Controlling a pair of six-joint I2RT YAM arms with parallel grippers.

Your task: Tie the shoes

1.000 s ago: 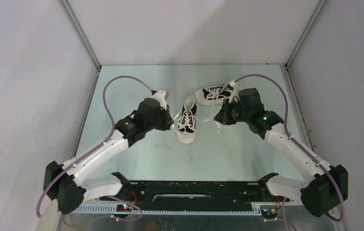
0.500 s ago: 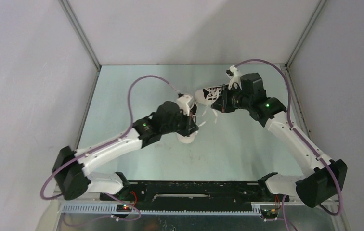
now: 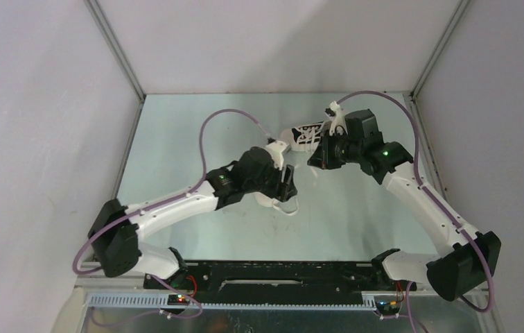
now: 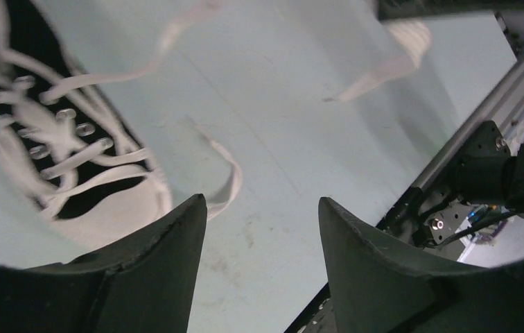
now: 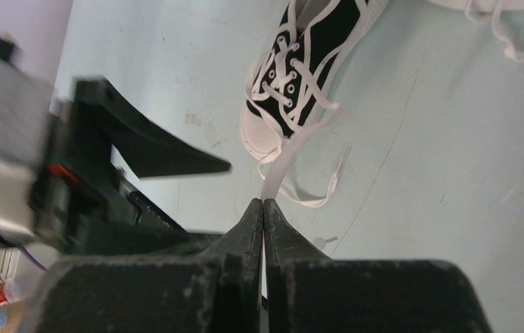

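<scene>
One of the shoes [image 5: 301, 69], black with white laces and toe cap, lies mid-table. In the top view it is mostly hidden under my left arm, with only its toe [image 3: 267, 202] showing. The other shoe [image 3: 303, 136] lies behind it on its side. My left gripper [image 4: 263, 208] hangs open just right of the near shoe [image 4: 58, 139], with nothing between its fingers. A loose lace end [image 4: 228, 182] curls on the table beside it. My right gripper [image 5: 263, 202] is shut on a white lace [image 5: 294, 149] running taut from the near shoe.
The teal table [image 3: 356, 215] is closed in by white walls on three sides. The black base rail [image 3: 280, 274] runs along the near edge. The left gripper's finger [image 5: 155, 149] reaches in close to the right gripper's tips. Purple cables [image 3: 228, 114] arch over both arms.
My left gripper swung right across the near shoe and opened, dropping its lace end onto the table. The right gripper stayed shut and shifted slightly.
</scene>
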